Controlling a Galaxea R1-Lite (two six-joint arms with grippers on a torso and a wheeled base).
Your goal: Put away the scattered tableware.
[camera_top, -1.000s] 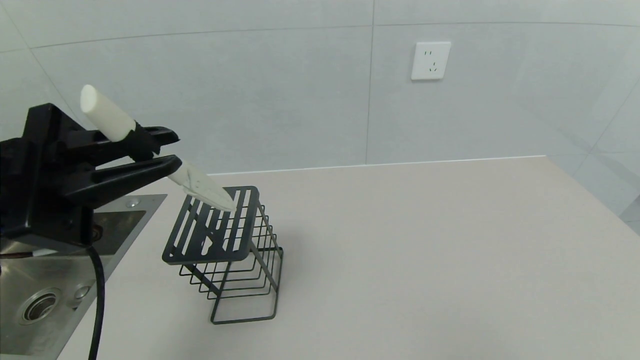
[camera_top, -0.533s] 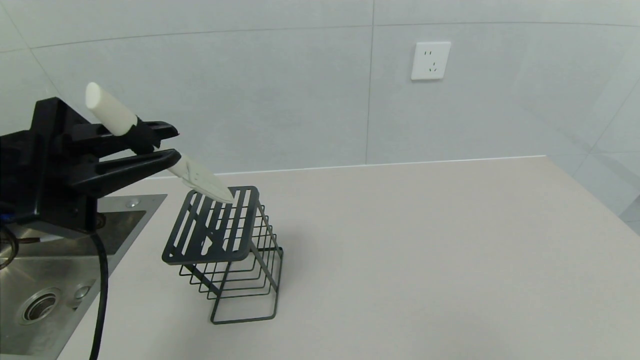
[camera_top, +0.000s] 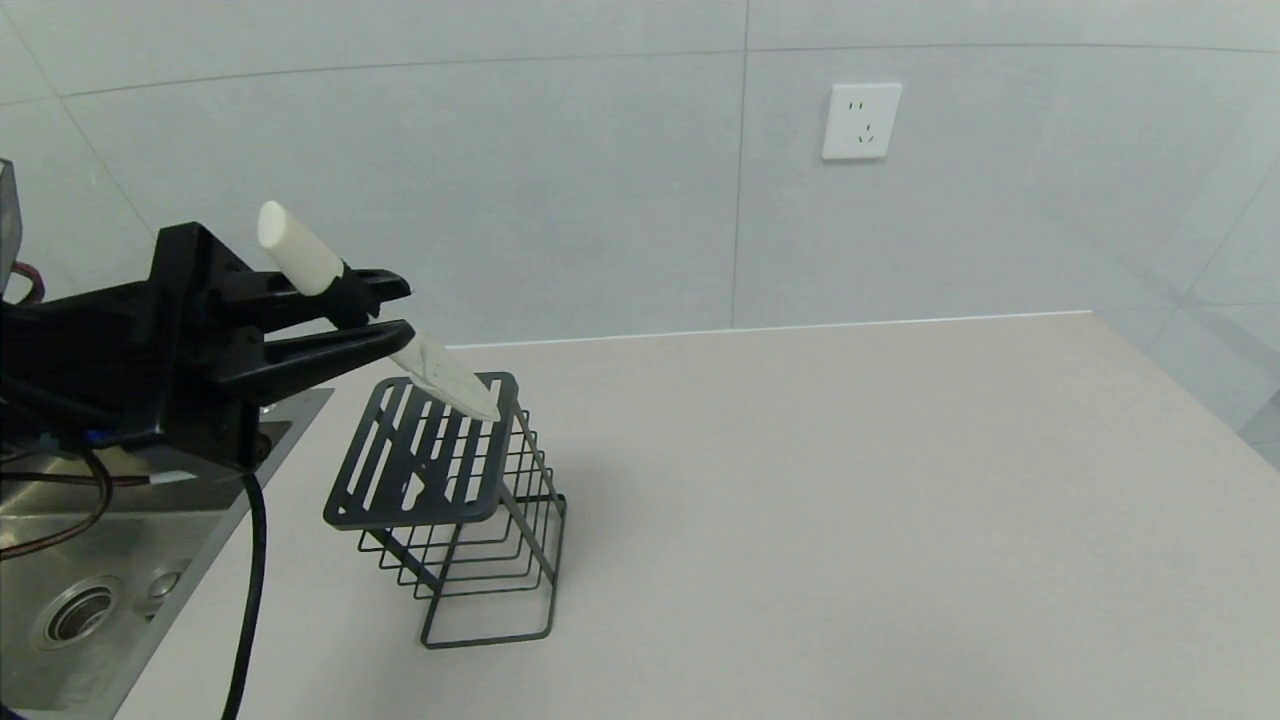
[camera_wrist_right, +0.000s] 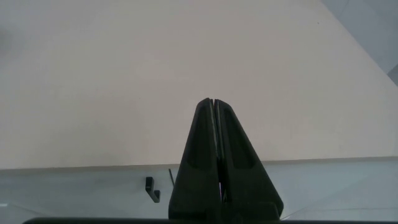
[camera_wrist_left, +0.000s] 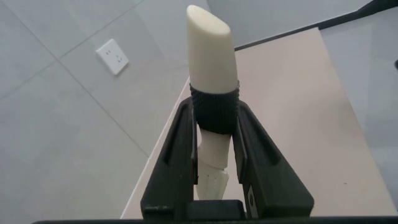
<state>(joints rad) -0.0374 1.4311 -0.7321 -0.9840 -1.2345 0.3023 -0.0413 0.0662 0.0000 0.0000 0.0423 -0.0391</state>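
The left gripper [camera_top: 395, 310], pinching a white knife [camera_top: 450, 384], may jab its tip beside a slot and topple the rack [camera_top: 410, 518].

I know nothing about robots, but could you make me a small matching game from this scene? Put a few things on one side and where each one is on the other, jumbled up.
Things:
1. white knife
2. black wire rack
3. wall socket
4. sink

Places:
a. standing on the counter, beside the sink
b. on the tiled wall behind the counter
c. set into the counter on the robot's left
d. clamped in the left gripper, blade tip near the rack's slotted top

Pairs: 1-d, 2-a, 3-b, 4-c.
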